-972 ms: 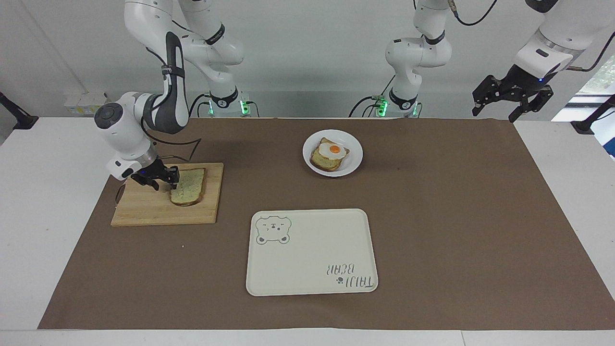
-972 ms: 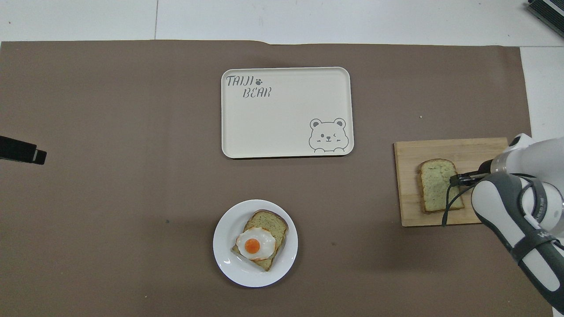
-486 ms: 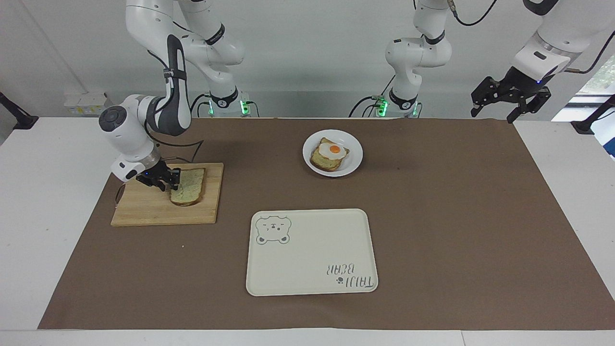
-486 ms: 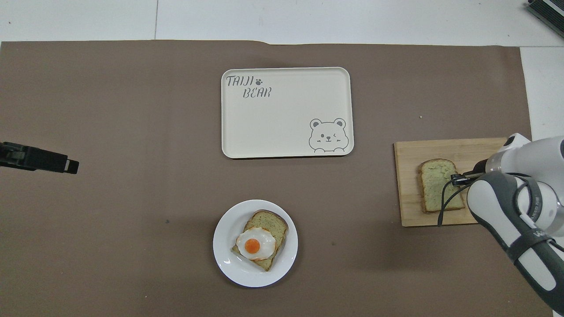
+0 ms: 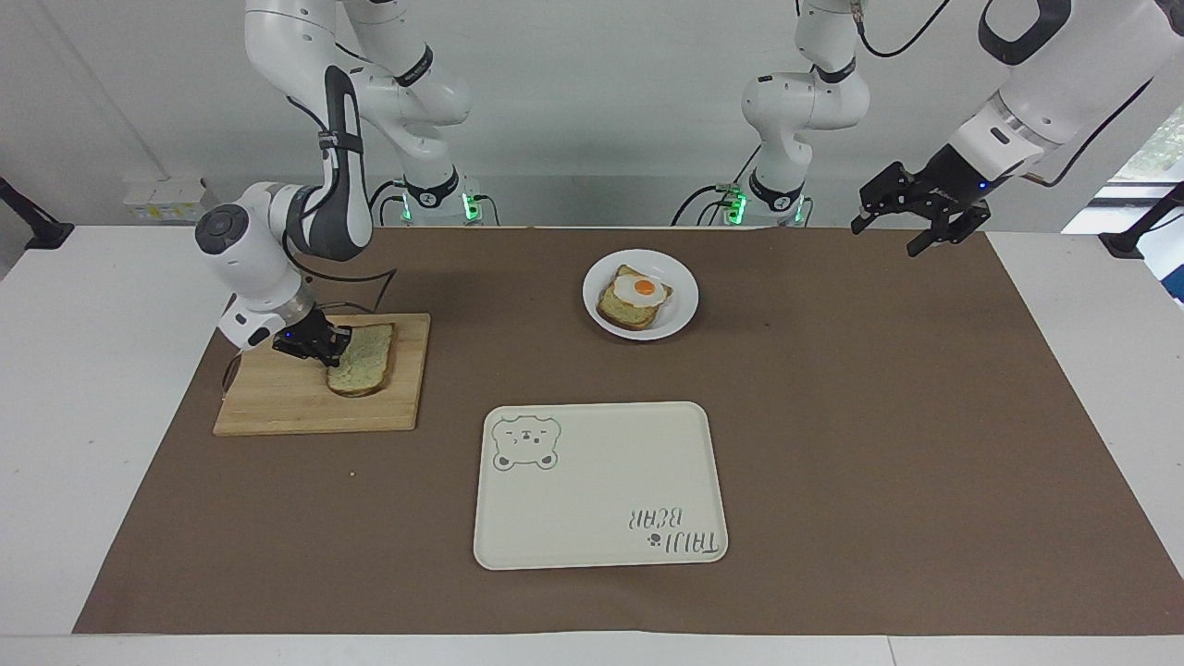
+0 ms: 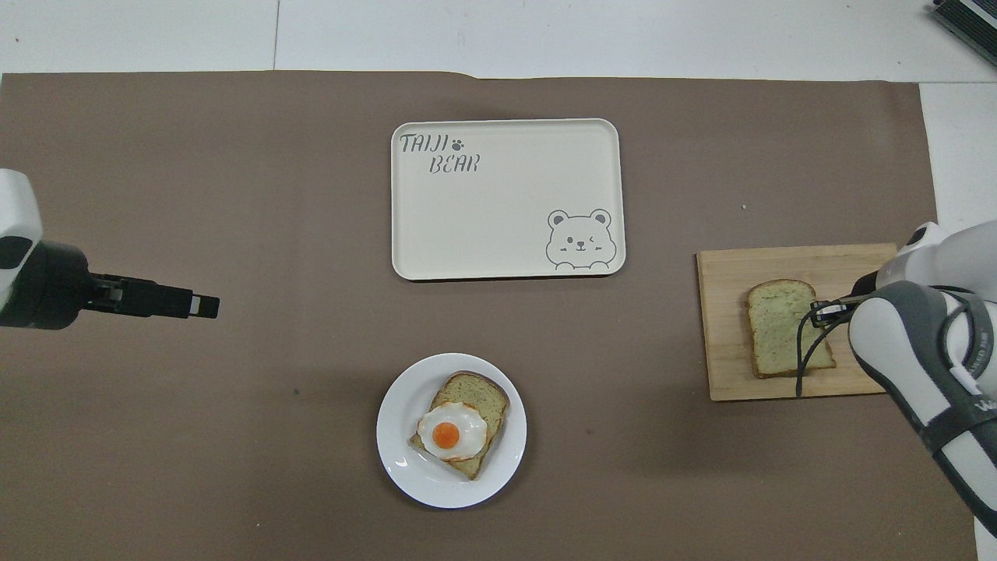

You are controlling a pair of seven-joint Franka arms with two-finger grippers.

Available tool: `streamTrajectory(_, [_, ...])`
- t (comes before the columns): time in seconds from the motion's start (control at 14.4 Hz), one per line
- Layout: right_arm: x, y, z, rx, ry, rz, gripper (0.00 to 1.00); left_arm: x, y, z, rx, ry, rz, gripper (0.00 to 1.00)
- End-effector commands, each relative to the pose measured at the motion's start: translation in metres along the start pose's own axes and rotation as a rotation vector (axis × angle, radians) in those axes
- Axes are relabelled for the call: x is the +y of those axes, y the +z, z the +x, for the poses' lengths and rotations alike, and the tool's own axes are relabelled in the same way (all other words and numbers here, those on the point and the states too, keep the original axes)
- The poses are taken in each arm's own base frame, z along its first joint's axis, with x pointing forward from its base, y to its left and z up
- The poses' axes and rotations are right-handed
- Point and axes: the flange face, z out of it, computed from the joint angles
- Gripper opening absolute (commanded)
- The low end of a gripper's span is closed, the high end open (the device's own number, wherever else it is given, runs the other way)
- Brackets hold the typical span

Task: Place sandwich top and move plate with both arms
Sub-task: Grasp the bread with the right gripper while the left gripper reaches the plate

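The sandwich top [image 5: 363,359], a plain bread slice, lies on a wooden board [image 5: 287,407] at the right arm's end of the table. My right gripper [image 5: 324,349] is low over the board and shut on the slice's edge; it also shows in the overhead view [image 6: 819,313] on the slice [image 6: 783,327]. The white plate [image 5: 683,280] stands near the robots at mid-table and carries a toast slice with a fried egg [image 5: 636,296]. My left gripper [image 5: 911,227] is open and empty, up in the air over the brown mat at the left arm's end, away from the plate [image 6: 397,460].
A cream rectangular tray [image 5: 601,499] with a bear drawing lies farther from the robots than the plate. The board [image 6: 724,366] sits at the mat's edge. A brown mat [image 5: 879,416] covers most of the white table.
My right gripper has closed on the bread's edge and the slice has shifted slightly toward the right arm's end. My left gripper has swung in over the mat toward the table's middle.
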Motion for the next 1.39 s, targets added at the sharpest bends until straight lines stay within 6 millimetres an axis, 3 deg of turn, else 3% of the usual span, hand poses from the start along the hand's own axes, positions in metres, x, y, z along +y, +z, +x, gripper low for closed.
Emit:
streamTrajectory(0.0, [-0.005,-0.033,-0.001,0.001,-0.011,0.021,0.00,-0.010,0.031,-0.031,0.020,-0.009,-0.093,1.00])
streamTrajectory(0.14, [-0.014,-0.047,-0.001,0.002,0.010,0.107,0.00,-0.022,0.066,-0.043,0.000,-0.014,-0.177,1.00])
streamTrajectory(0.35, [-0.029,-0.050,0.000,-0.002,0.051,0.229,0.00,-0.041,0.118,-0.061,0.027,-0.014,-0.231,1.00])
streamTrajectory(0.56, [-0.074,-0.048,0.003,-0.016,0.098,0.287,0.00,-0.053,0.165,-0.081,0.044,0.001,-0.218,0.89])
streamTrajectory(0.62, [-0.099,-0.045,0.004,-0.026,0.081,0.310,0.00,-0.052,0.174,-0.084,0.044,-0.019,-0.238,0.88])
streamTrajectory(0.76, [-0.133,-0.043,0.003,-0.041,0.100,0.349,0.00,-0.039,0.194,-0.083,0.038,-0.035,-0.291,0.78])
streamTrajectory(0.97, [-0.183,-0.043,0.000,-0.062,0.098,0.393,0.00,-0.028,0.230,-0.097,0.003,-0.034,-0.279,0.68])
streamTrajectory(1.11, [-0.217,-0.041,-0.007,-0.076,0.097,0.439,0.00,-0.035,0.248,-0.103,-0.008,-0.035,-0.296,0.63])
streamTrajectory(1.32, [-0.247,-0.036,-0.018,-0.061,0.095,0.465,0.00,-0.043,0.264,-0.116,-0.027,-0.041,-0.309,0.61])
